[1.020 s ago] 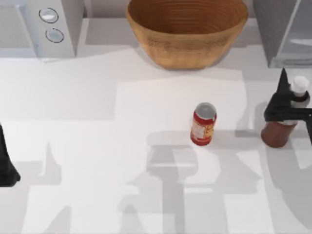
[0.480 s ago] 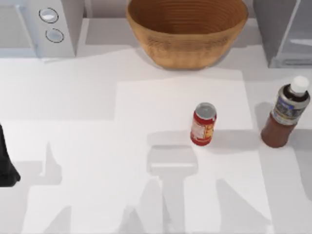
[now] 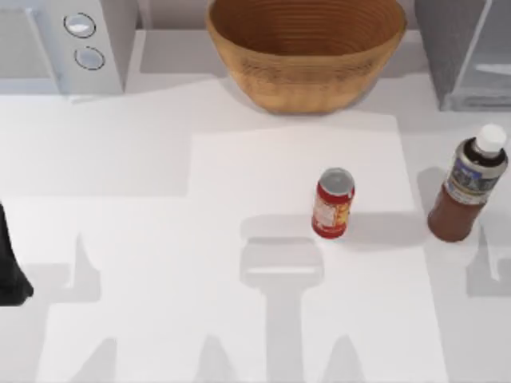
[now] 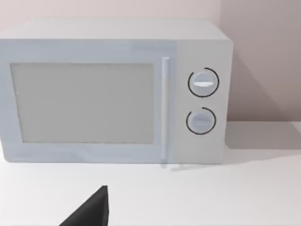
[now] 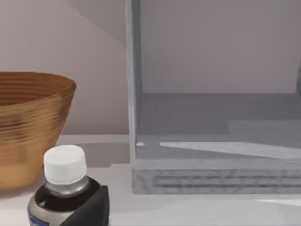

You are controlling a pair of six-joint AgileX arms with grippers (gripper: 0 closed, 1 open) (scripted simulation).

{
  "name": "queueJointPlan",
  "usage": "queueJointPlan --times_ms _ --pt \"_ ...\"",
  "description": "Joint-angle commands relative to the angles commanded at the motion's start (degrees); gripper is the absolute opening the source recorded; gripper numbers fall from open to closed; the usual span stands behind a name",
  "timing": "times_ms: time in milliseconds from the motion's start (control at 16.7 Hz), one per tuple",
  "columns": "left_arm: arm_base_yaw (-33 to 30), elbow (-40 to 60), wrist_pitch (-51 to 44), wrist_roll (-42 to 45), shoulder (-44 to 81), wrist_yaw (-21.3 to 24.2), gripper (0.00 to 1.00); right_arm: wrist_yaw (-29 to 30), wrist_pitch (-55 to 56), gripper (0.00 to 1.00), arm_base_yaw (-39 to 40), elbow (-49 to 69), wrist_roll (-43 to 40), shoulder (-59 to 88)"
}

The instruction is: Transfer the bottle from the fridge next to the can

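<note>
Bottle (image 3: 469,190) upright on table (image 3: 160,239), right of can (image 3: 333,203), apart from it, outside open fridge (image 3: 467,48). Wicker bowl (image 3: 307,48) empty. Left arm (image 3: 9,263) parked at left edge.

The top view looks down on the desk (image 3: 160,239) at a slant, the left wrist view faces the microwave (image 4: 113,89) level and close, and the right wrist view faces the open fridge (image 5: 211,132), sharing bottle (image 5: 66,188) and basket (image 5: 28,122) with the top.

White table (image 3: 144,239), seemingly pinkish wall (image 4: 258,56)
</note>
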Motion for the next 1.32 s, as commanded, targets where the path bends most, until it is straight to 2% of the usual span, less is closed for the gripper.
queueJointPlan --times_ms 540,720,960,1320 --pt "0.0 0.0 0.0 0.0 0.0 0.0 1.0 -1.56 -3.61 1.0 -1.41 -1.05 -0.42 -4.02" --pt "0.0 0.0 0.0 0.0 0.0 0.0 1.0 -1.52 -9.15 1.0 -1.49 2.25 -0.4 -7.98" --pt "0.0 0.0 0.0 0.0 0.0 0.0 1.0 -1.6 -24.74 1.0 -1.49 9.5 -0.33 -16.82" --pt "0.0 0.0 0.0 0.0 0.0 0.0 1.0 -1.76 -55.89 1.0 -1.51 22.61 -0.51 -32.83"
